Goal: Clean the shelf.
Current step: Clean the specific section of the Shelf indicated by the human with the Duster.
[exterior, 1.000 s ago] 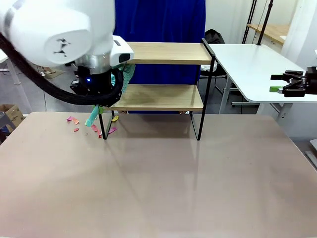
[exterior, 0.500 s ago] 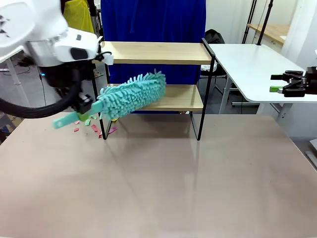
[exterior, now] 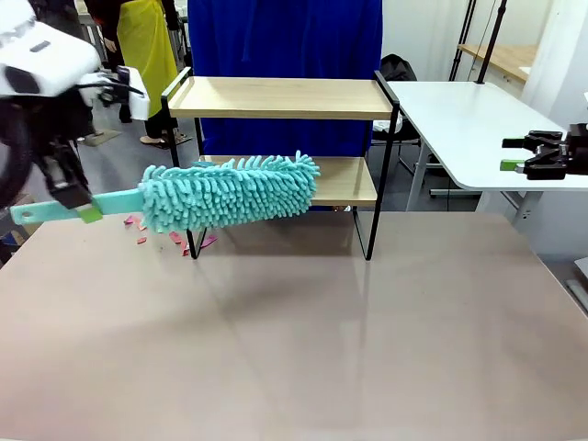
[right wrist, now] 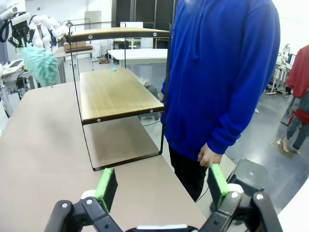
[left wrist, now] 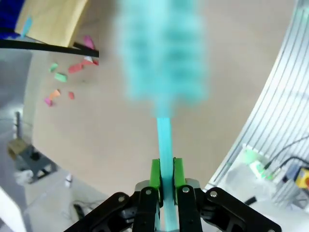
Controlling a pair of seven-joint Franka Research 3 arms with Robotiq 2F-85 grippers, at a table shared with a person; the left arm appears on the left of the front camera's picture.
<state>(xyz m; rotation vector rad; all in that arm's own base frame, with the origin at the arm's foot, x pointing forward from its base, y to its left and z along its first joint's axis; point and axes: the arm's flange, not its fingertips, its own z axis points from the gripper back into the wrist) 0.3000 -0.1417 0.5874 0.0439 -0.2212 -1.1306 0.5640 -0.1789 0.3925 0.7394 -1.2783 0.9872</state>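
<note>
The shelf [exterior: 285, 97], a two-tier rack of light wooden boards in a thin black frame, stands at the far middle of the table; the right wrist view takes in the shelf [right wrist: 113, 94] from its end. My left gripper [exterior: 81, 204] at the far left is shut on the handle of a teal fluffy duster [exterior: 230, 188], whose head lies level in front of the lower board's left part. In the left wrist view the green pads [left wrist: 155, 172] clamp the duster's handle [left wrist: 165, 140]. My right gripper [exterior: 514, 154] hangs open at the right edge, off the table.
Small pink, orange and green scraps [exterior: 138, 228] lie on the table by the shelf's front left leg. A person in a blue top [right wrist: 227, 72] stands behind the shelf. A white table [exterior: 469, 119] stands at the back right.
My left arm has swung away to the left, drawing the duster out from the shelf's left end until it lies level in front of the lower board. The right gripper has not moved.
</note>
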